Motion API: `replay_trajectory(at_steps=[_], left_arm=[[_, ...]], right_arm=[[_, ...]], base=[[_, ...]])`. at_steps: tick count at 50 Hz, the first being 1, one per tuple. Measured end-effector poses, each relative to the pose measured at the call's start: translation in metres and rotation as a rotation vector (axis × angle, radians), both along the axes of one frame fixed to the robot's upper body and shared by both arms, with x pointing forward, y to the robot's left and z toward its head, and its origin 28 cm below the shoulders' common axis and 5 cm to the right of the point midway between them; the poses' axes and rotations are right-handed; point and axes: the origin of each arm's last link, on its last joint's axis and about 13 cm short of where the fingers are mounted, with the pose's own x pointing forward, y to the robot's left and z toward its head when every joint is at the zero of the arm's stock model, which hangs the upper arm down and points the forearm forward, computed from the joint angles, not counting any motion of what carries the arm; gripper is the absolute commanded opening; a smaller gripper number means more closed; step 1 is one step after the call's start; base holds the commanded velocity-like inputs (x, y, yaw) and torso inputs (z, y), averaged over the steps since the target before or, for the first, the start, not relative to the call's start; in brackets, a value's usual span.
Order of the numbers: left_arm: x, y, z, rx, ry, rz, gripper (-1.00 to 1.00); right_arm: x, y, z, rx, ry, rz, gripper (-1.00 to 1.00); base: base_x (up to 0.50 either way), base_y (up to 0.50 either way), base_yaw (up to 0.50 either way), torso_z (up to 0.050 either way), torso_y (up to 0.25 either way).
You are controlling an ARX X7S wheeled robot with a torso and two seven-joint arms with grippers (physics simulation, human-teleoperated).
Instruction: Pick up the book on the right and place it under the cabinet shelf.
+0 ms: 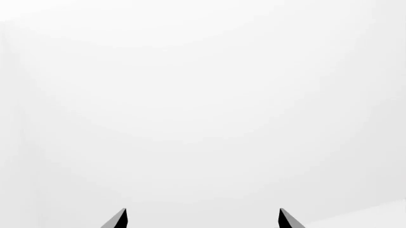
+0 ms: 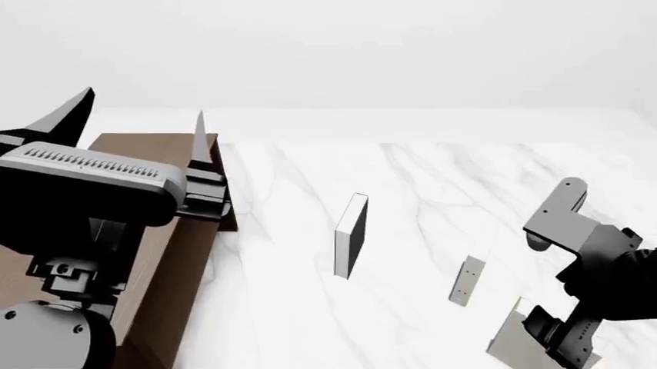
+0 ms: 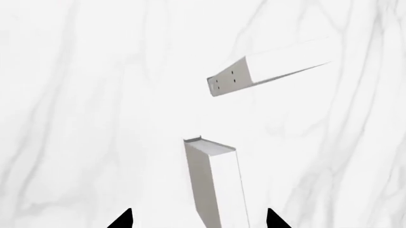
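White marble-veined surface [image 2: 431,200], plain pale wall behind. Nearest, at lower right of head view: right gripper [image 3: 199,221] w/ fingers spread wide, straddling the book [image 3: 216,185] but not yet touching. Grey-covered book stands upright on surface at near right, between the two black fingertips in right wrist view. Looks thin, stiff, light; smooth cover prob. slippery, so likely best pinched across the flat covers, mid-height, squarely, since a narrow standing base could tip if nudged. Just beyond: dotted-spine book [image 2: 467,280], upright. Further, mid-surface: black-cover book [image 2: 351,236] w/ white pages, standing. Count: 3 books, 1 cabinet, 2 grippers. Far left: brown cabinet shelf [image 2: 175,254], partly hidden by left arm. Left gripper [image 2: 138,123] raised, fingers wide apart, holding nothing, pointing at blank wall.
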Motion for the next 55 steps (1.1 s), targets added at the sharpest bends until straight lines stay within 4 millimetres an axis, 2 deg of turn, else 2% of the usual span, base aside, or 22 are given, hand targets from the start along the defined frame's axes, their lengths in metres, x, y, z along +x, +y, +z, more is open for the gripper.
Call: replay_trajectory(at_steps=[30,55], left_arm=[[0.002,-0.004,-0.002,0.008,0.017,-0.022,1.0],[0.002,-0.004,-0.002,0.017,0.016,-0.03,1.0]], right_arm=[[0.013,-0.009,-0.022,-0.026,-0.047,-0.048,1.0],[0.017,-0.011,-0.058,-0.01,-0.024,-0.069,1.0]], base=[[0.0,0.0,0.0,0.0,0.0],[0.0,0.0,0.0,0.0,0.0]])
